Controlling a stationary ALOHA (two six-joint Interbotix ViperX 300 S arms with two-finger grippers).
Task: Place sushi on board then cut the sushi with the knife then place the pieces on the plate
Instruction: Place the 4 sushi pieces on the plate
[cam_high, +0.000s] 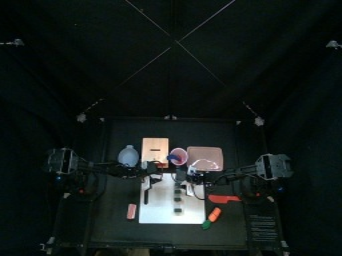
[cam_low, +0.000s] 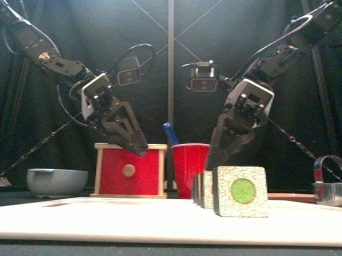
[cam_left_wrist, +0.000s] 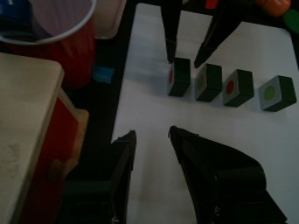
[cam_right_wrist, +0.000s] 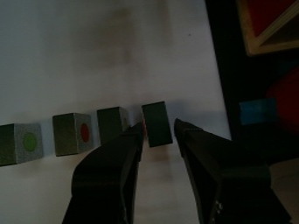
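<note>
Cutting looks done: right tool (cam_right_wrist: 160, 131), released (left tool (cam_left_wrist: 152, 136) likewise), hangs over the far sushi piece (cam_right_wrist: 155, 112); next, grip it squarely.

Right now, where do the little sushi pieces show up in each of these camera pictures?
Top view: the sushi pieces are small dark specks mid-way along the white cutting board.
Front view: low, right of centre, standing in a file, the nearest showing a green middle.
Left wrist view: a row of four across the upper part.
Right wrist view: a row at lower left.
Shared landmark: the white cutting board beneath them.
</note>
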